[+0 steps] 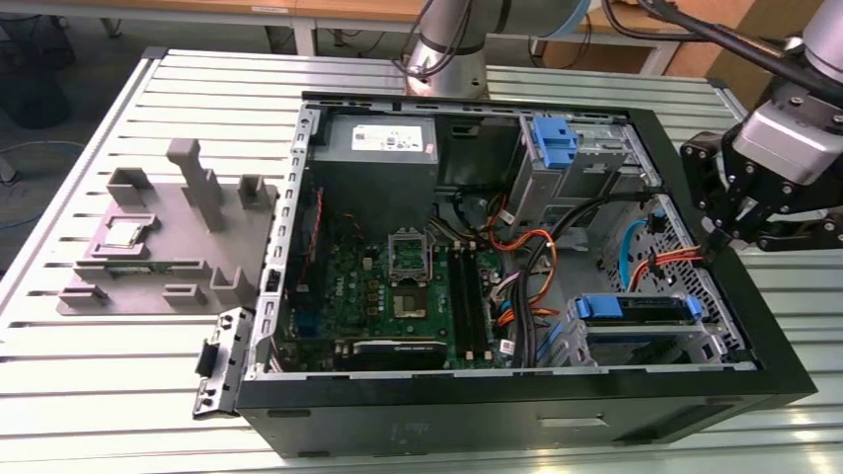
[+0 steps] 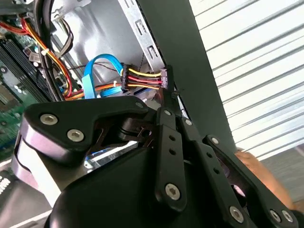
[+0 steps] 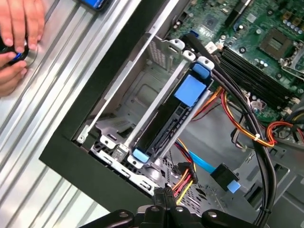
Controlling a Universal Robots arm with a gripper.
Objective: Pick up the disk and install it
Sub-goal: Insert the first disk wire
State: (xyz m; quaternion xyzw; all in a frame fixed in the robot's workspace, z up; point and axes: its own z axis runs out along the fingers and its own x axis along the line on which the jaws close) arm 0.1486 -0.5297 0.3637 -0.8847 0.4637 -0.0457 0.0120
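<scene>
Gripper: black linkage nearest the lens in the second wrist view. Jaws were drawn close together, fingertips side by side with no open gap. The power connector's end was held between them. In the exterior view it hung at the case's right-hand wall, tips pointed down over its rim.

Power connector: yellow, red and black leads, its end held at the closed fingertips.

Item, the disk: already seated on edge in the lower drive cage, blue rail uppermost.
- Position: near corner of the case, at the exterior view's right, where its blue rail showed.
- Bearing from jaws: close below and toward the exterior view's left, apart from the fingertips and untouched.
- Long axis: ran across the exterior view, left to right. One short end pointed at the motherboard, the other toward the wall beside the gripper. The latter end was the nearer, and looked to be the one the connector serves.

Item, a person's hand: rested on the slatted table, outside the case.
</scene>
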